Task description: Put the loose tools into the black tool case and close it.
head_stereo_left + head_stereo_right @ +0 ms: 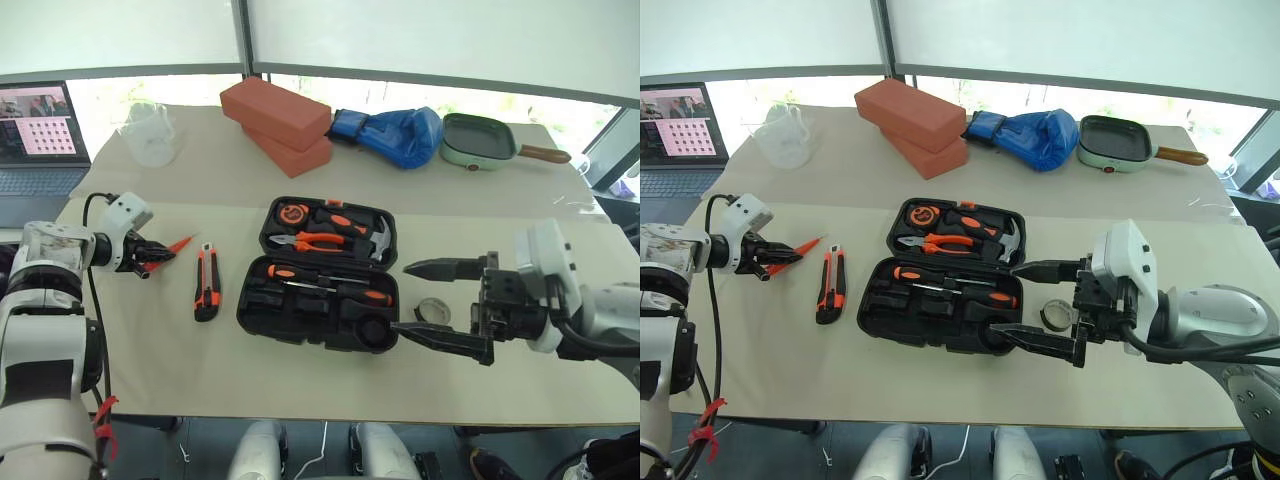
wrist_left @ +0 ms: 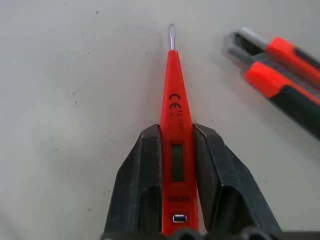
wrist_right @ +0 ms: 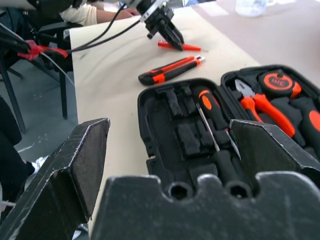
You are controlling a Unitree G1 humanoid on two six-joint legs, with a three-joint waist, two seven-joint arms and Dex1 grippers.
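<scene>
The left gripper (image 2: 175, 220) has its two black fingers pressed against the sides of the slim red screwdriver (image 2: 174, 150), far out on the left of the table (image 1: 300, 385). The grip sits at the handle's back end, so the long front could droop or twist out if the pinch is light, I'd guess, or the tip could snag the case rim. The utility knife (image 1: 206, 283) lies just right of it, untouched. The black tool case (image 1: 318, 300) lies open mid-table, two screwdrivers in its near half. The right gripper (image 1: 445, 305) hangs wide apart and empty at the case's right edge, above the small tape roll (image 1: 434, 310).
</scene>
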